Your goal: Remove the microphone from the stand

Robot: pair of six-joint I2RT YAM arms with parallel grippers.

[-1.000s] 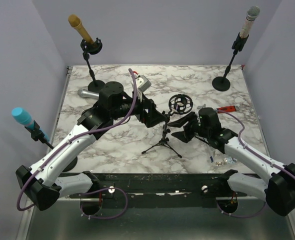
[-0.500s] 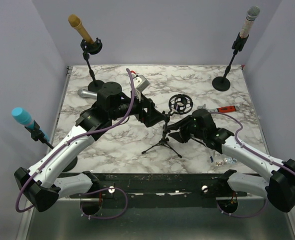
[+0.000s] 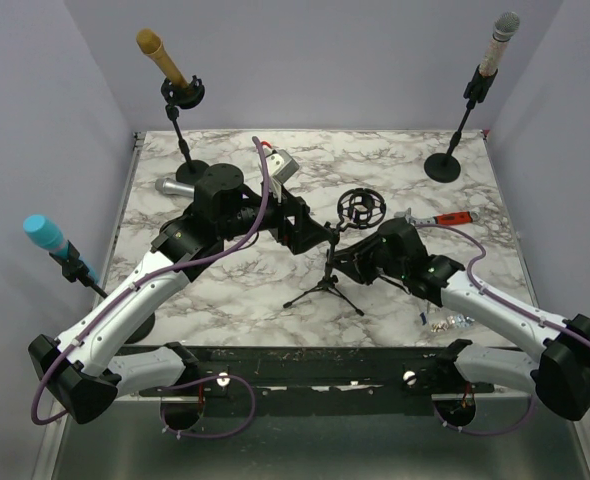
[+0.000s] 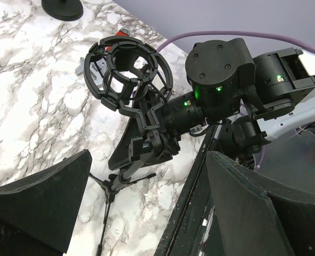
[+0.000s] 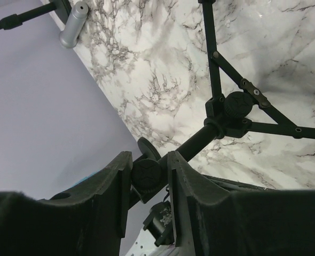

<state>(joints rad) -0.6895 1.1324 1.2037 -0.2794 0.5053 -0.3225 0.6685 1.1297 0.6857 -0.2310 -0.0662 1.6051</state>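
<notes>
1. Since a second ago the right gripper (image 3: 343,262) has moved only slightly at the stem of the stand (image 3: 327,275). The left arm has hardly shifted.
2. A silver microphone (image 3: 173,185) lies flat on the marble at the back left, well apart from the stand and just beside the round base of the gold microphone's stand (image 3: 190,168). Neither gripper touches it.
3. At the top of the stand, the shock mount (image 4: 126,69) is an empty ring with nothing seated inside, as the left wrist view shows plainly.
4. By that evidence the removal looks already done, if the silver microphone is the one meant. What seems left is backing both arms away.
5. Seen from its wrist, the right gripper's fingers (image 5: 123,181) sit narrowly either side of a round knob (image 5: 147,176) on the stand's stem and are still closing on it.
6. The left gripper (image 4: 149,160) is spread wide and holds nothing, with the shock mount ahead of its gap.
7. Further out, a red-handled tool (image 3: 453,218) lies on the table to the right. A blue microphone (image 3: 47,235) and a grey-headed microphone (image 3: 497,38) remain on their own stands.
</notes>
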